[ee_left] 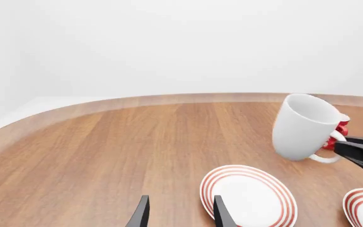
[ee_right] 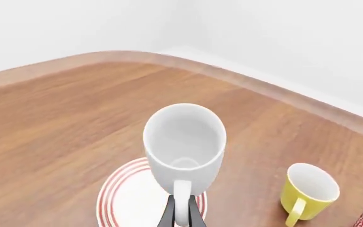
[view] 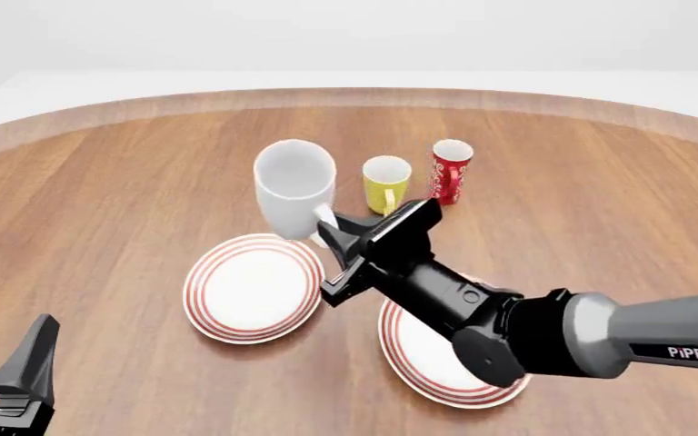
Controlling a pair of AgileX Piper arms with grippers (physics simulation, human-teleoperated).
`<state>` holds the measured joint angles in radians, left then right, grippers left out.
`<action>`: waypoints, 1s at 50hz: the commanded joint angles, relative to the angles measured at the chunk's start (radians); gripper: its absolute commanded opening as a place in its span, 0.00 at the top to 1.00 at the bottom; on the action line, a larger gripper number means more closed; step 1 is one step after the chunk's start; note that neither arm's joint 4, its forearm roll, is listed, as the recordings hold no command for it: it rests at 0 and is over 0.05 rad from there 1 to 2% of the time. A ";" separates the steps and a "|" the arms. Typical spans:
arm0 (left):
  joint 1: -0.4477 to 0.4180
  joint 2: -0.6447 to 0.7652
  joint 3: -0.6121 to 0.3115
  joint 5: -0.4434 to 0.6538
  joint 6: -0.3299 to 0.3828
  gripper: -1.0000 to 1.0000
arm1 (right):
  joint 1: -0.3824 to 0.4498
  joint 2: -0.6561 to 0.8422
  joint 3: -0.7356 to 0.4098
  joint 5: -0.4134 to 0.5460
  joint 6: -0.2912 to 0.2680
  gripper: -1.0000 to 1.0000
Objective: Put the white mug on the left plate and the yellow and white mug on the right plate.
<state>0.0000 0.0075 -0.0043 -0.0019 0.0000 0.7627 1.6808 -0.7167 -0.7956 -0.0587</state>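
Note:
The white mug (view: pixel 294 184) hangs tilted over the far rim of the left plate (view: pixel 252 289). My right gripper (view: pixel 332 229) is shut on its loop handle; the right wrist view shows the handle (ee_right: pixel 181 198) pinched between the fingers, with the mug (ee_right: pixel 185 139) above the plate (ee_right: pixel 119 204). The yellow and white mug (view: pixel 385 183) stands on the table behind the right arm. The right plate (view: pixel 428 374) lies partly under that arm. My left gripper (view: pixel 0 356) is open and empty at the near left, its fingertips (ee_left: pixel 222 213) well to the left of the left plate.
A slim red cup with white print (view: pixel 451 169) stands just right of the yellow mug. In the left wrist view it peeks out behind the white mug (ee_left: pixel 305 126). The table's curved far edge (view: pixel 349 94) runs behind all the cups.

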 commanded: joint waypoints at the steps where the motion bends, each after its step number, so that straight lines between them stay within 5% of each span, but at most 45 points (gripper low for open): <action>1: 0.000 0.000 0.000 0.000 0.000 0.00 | 0.035 0.043 -0.028 0.000 0.007 1.00; 50: 0.000 0.000 0.000 0.000 0.000 0.00 | 0.089 0.211 -0.119 0.027 0.014 1.00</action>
<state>0.0000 0.0075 -0.0043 -0.0019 0.0000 0.8465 1.8655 -0.8171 -0.7700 -0.0530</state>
